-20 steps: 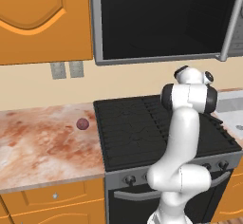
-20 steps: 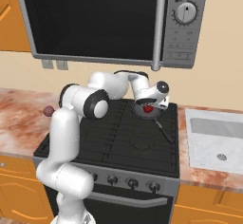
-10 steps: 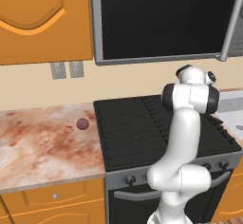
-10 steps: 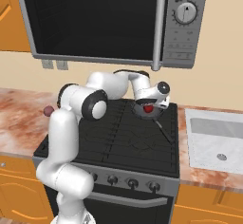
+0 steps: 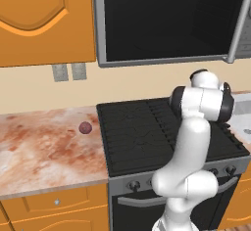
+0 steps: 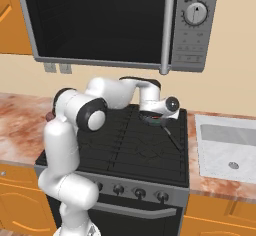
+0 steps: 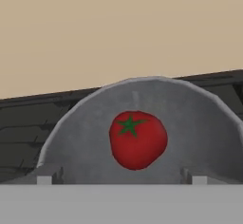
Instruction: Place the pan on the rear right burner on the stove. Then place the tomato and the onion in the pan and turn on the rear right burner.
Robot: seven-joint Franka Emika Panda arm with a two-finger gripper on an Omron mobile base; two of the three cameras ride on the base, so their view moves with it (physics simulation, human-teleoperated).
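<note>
Claw [image 7: 118, 178]: spread wide, holding nothing, poised over the pan.
Tomato [image 7: 138, 139]: lies free in the pan, between the fingertips.
Pan [image 7: 85, 137]: sits on the stove's [image 6: 125, 145] rear right burner.
Onion [image 5: 85, 127]: on the tabletop [image 5: 44, 147], left of the stove.

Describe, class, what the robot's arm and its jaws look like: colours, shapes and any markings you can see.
The arm is glossy white, built of thick rounded tube segments, with dark grey to black bands at the joints. Its gripper ends in two small grey, square-tipped fingers in the hand view. No cables or markings are visible.
</note>
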